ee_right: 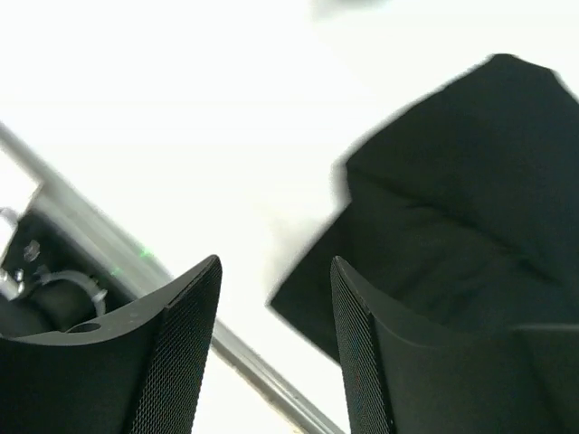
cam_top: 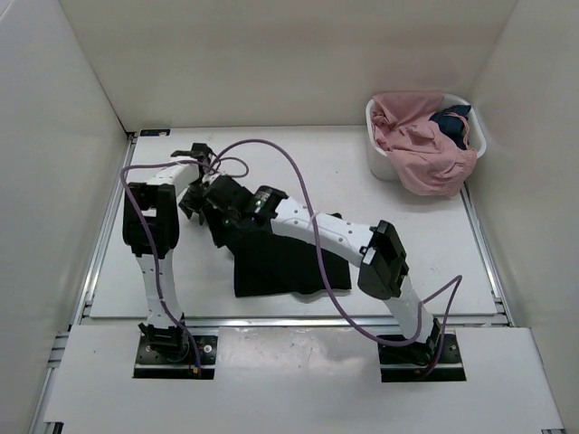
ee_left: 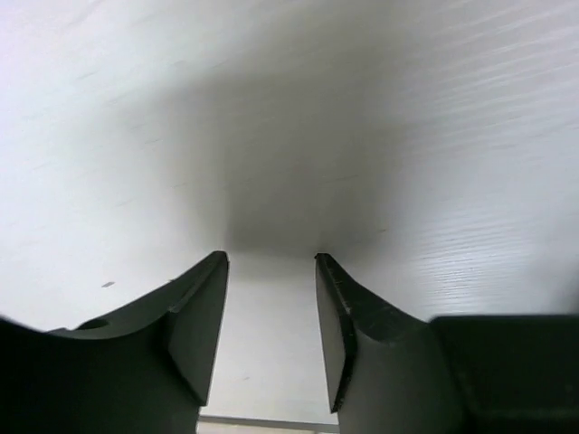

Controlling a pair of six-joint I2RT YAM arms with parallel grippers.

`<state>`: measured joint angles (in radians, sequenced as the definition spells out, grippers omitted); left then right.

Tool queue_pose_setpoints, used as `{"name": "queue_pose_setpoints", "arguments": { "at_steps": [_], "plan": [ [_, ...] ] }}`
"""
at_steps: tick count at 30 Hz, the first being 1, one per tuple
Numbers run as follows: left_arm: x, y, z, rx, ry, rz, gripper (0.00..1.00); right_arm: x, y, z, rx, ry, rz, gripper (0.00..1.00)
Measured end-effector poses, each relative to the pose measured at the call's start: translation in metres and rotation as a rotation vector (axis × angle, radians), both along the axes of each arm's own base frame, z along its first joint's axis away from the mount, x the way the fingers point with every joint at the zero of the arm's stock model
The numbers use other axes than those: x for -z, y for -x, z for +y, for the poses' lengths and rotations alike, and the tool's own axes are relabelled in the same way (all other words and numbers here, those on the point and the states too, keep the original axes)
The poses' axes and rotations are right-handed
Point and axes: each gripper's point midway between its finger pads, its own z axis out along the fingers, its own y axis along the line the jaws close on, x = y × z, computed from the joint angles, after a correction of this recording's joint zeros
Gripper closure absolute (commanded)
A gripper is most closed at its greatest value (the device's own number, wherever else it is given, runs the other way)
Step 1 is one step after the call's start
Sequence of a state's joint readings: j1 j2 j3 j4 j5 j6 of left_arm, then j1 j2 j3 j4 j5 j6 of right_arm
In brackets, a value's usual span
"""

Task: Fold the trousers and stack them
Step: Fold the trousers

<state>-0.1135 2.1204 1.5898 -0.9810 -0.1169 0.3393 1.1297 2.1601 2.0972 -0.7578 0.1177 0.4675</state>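
Note:
The black trousers (cam_top: pixel 285 265) lie folded in a rough square on the white table, near the front edge between the two arms. In the right wrist view the trousers (ee_right: pixel 452 208) fill the right side, with a folded corner just beyond the fingers. My right gripper (cam_top: pixel 197 208) (ee_right: pixel 276 264) hovers at the trousers' far left corner, open, with nothing between its fingers. My left gripper (cam_top: pixel 199 150) (ee_left: pixel 271 262) is farther back on the left over bare white surface. It is open and empty.
A white basket (cam_top: pixel 378 155) at the back right holds a pink garment (cam_top: pixel 421 149) and a small dark blue garment (cam_top: pixel 452 125). White walls close in the table. A metal rail (ee_right: pixel 262 371) runs along the table's left edge. Purple cables loop over the arms.

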Motion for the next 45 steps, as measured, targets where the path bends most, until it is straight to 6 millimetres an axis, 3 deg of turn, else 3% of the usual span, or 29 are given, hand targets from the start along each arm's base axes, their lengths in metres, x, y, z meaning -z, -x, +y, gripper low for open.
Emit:
{"name": "queue_pose_setpoints", "arguments": {
  "at_steps": [3,5,8,12,14,17,20,24,26,27,29,32,36,40,41,42,45],
  "plan": [
    [-0.013,-0.004,0.006,0.019,-0.047,-0.036,0.41,-0.012,0.023,0.003,-0.058,-0.040,-0.034,0.44],
    [-0.035,-0.009,-0.008,0.074,-0.049,-0.093,0.32,-0.021,0.034,-0.025,-0.036,-0.040,-0.044,0.49],
    [-0.084,-0.012,-0.048,0.192,0.007,-0.223,0.25,-0.048,0.026,-0.092,0.135,-0.113,-0.069,0.61],
    [-0.148,0.008,-0.124,0.415,0.142,-0.373,0.24,-0.069,-0.008,-0.196,0.502,-0.289,-0.094,0.64],
    [-0.156,0.027,-0.162,0.525,0.215,-0.375,0.23,-0.053,-0.022,-0.242,0.675,-0.314,-0.084,0.64],
    [-0.135,0.056,-0.202,0.643,0.282,-0.289,0.21,-0.010,-0.033,-0.280,0.815,-0.265,-0.026,0.65],
    [-0.093,0.077,-0.210,0.675,0.268,-0.156,0.21,0.037,-0.043,-0.297,0.885,-0.181,0.077,0.65],
    [-0.044,0.095,-0.196,0.647,0.211,-0.007,0.24,0.067,-0.063,-0.308,0.944,-0.164,0.162,0.69],
    [-0.035,0.100,-0.191,0.636,0.200,0.022,0.36,0.074,-0.067,-0.306,0.940,-0.179,0.185,0.71],
    [-0.034,0.102,-0.190,0.631,0.198,0.031,0.51,0.078,-0.068,-0.304,0.938,-0.182,0.196,0.72],
    [-0.034,0.105,-0.193,0.637,0.207,0.029,0.68,0.089,-0.067,-0.301,0.938,-0.186,0.226,0.74],
    [-0.038,0.115,-0.195,0.657,0.219,0.031,0.77,0.106,-0.059,-0.300,0.947,-0.176,0.272,0.77],
    [-0.060,0.135,-0.184,0.706,0.238,-0.010,0.75,0.116,-0.054,-0.300,0.973,-0.170,0.310,0.79],
    [-0.081,0.170,-0.159,0.804,0.258,-0.088,0.68,0.124,-0.056,-0.298,0.992,-0.169,0.328,0.82],
    [-0.081,0.180,-0.153,0.832,0.263,-0.096,0.64,0.126,-0.055,-0.299,0.997,-0.166,0.333,0.82],
    [-0.078,0.193,-0.145,0.864,0.261,-0.089,0.47,0.127,-0.055,-0.299,1.003,-0.163,0.337,0.82],
    [-0.060,0.231,-0.121,0.951,0.263,-0.018,0.22,0.128,-0.056,-0.299,1.015,-0.165,0.338,0.82]
  ]
}}
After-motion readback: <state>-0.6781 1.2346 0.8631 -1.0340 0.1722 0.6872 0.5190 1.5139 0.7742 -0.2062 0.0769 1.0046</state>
